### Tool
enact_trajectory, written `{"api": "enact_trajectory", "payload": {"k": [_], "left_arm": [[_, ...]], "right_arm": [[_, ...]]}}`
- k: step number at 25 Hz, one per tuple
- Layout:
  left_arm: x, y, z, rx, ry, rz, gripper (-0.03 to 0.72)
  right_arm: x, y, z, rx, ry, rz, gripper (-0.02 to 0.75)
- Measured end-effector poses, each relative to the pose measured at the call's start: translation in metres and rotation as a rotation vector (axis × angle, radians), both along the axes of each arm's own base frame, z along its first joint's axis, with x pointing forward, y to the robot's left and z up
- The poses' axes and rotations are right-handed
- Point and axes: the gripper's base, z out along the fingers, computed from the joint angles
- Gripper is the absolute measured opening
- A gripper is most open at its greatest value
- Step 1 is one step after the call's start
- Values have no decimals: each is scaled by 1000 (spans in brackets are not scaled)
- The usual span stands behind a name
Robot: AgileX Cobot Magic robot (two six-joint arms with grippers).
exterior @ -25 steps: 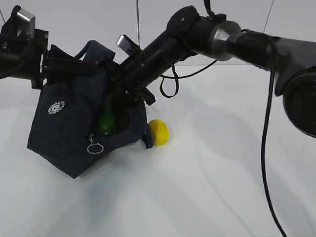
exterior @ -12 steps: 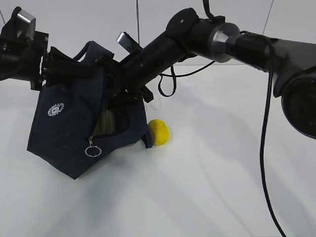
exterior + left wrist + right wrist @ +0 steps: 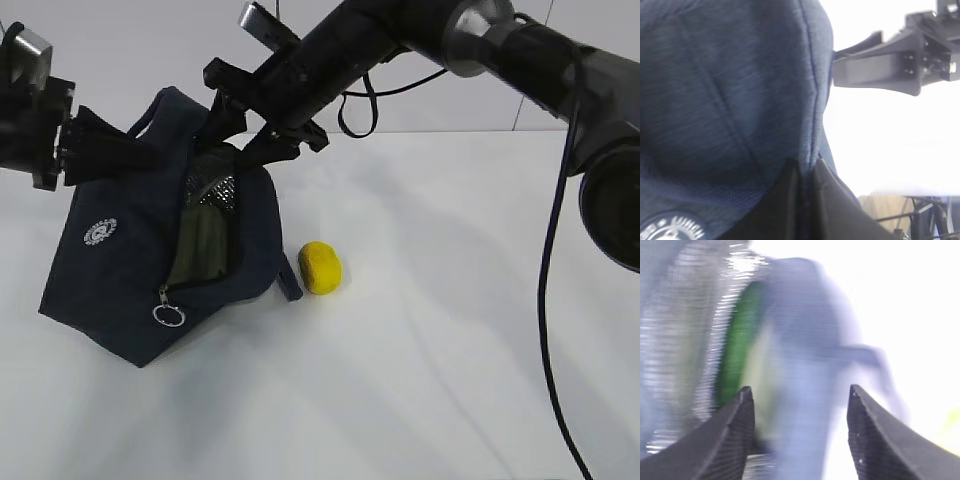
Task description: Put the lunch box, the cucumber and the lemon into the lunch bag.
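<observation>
White table surface (image 3: 420,380), faintly wrinkled; pale wall (image 3: 150,50) behind; thin hanging wire (image 3: 277,10) at top

Black arms (image 3: 400,40); dangling black cables (image 3: 545,280)

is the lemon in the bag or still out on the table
Out. The lemon lies on the white table just right of the lunch bag, beside its lower corner; neither gripper holds it.

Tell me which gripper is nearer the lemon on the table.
Right. The right gripper hangs open above the lunch bag's mouth, up-left of the lemon; the left gripper pinches the bag's far side, farther off.
</observation>
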Motion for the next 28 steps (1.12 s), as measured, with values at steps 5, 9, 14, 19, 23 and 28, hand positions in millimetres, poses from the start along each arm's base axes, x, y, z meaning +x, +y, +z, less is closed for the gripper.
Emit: {"api": "enact_trajectory", "payload": {"k": [5,9,14,19,23,28], "left_arm": [[0,31,-1,18,25,62,12],[-1,50,-3,36,44,106,11],[-1,55,-4,40,50,117,12],[-1,55,-4,42,50,116,12],[-1,55,-4,42,50,116,11],[-1,55,-4,42,50,116,12]], "right_arm": [[4,-8,3,-106,-19,-73,440],[6,-13,-1,-168,-4,-127,441],[6,-14,-1,-183,-2,-137,441],[5,-15,3,-188,-55,-91,441],[5,-21,8,-249,-112,-80,441],[-4,-33,22,-332,-143,-86,441]]}}
